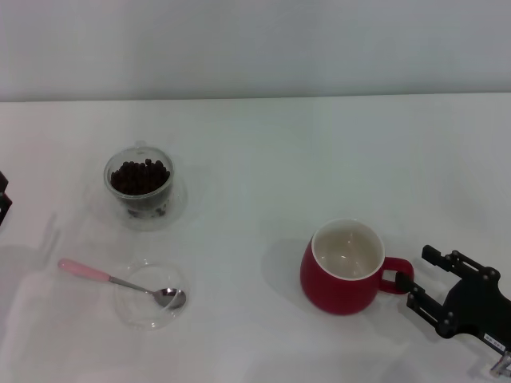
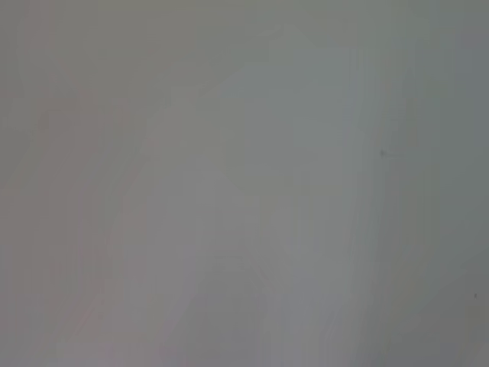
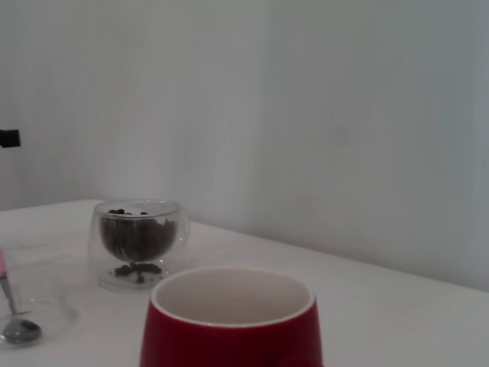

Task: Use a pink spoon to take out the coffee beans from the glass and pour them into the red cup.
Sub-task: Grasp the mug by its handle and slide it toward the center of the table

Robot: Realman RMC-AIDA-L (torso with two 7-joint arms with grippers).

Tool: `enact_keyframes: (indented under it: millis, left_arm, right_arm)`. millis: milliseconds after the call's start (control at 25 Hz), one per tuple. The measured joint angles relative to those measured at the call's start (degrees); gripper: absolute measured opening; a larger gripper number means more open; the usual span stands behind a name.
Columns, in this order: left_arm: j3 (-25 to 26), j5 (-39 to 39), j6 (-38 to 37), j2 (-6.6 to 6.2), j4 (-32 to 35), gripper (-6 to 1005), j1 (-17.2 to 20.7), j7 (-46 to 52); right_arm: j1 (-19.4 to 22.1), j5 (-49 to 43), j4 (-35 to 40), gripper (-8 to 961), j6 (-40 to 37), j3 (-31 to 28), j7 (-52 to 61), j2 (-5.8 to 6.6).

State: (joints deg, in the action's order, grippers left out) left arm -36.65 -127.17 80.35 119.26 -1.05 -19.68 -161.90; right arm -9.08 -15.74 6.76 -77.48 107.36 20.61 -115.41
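A: Pink spoon (image 1: 120,282), item one: where does it lie?
B: On the worktop (image 1: 263,159), toward the robot's left. Its silver bowl rests in a flat clear glass dish (image 1: 136,311); the pale-pink handle sticks out past the rim, pointing left and away. No hand touches it.

A: Item two, the glass (image 1: 139,185)?
B: Upright, farther back than the dish, well filled with coffee beans (image 1: 140,175). In the right wrist view a few beans show at its base as well.

A: Item three, the red cup (image 1: 343,267)?
B: Upright on the robot's right, well apart from glass and spoon. White inside, no beans visible in it. Loop handle turned to the right.

A: Right hand (image 1: 420,281)?
B: Low at the right near corner, fingers spread, tips just beside the cup's handle; whether they touch it cannot be told.

A: Left hand?
B: Only a dark sliver of the left arm (image 1: 3,199) shows at the left edge; its wrist view shows nothing but a plain grey surface. State cannot be told.
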Motion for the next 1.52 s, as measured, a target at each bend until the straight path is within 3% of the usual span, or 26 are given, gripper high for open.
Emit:
enact_keyframes:
  millis: [440,880,1080,1280,1520]
  left_arm:
    - [0.09,-0.15,0.17,0.0,0.18,726,0.0,0.0]
    - [-0.11,0.1,1.39,0.0,0.18,725,0.69,0.0]
    - [-0.18,0.16,1.82,0.0,0.18,725,0.86,0.0]
    - [-0.17,0.17,2.06,0.0,0.18,725,1.13,0.0]
    - [0.02,-0.14,2.22,0.0,0.18,725,1.98,0.0]
  right_arm:
    - [-0.21,-0.1,1.58,589,3.23,-0.01,0.18,-0.23]
    - [-0.02,-0.03,1.08,516,3.81,0.04,-0.81,-0.16]
    - [-0.12,-0.11,1.47,435,3.98,0.18,-0.84,-0.2]
    - [-0.4,-0.09,1.6,434,4.05,0.22,-0.84,-0.24]
    - [-0.45,0.0,1.6,313,4.87,0.21,-0.84,-0.25]
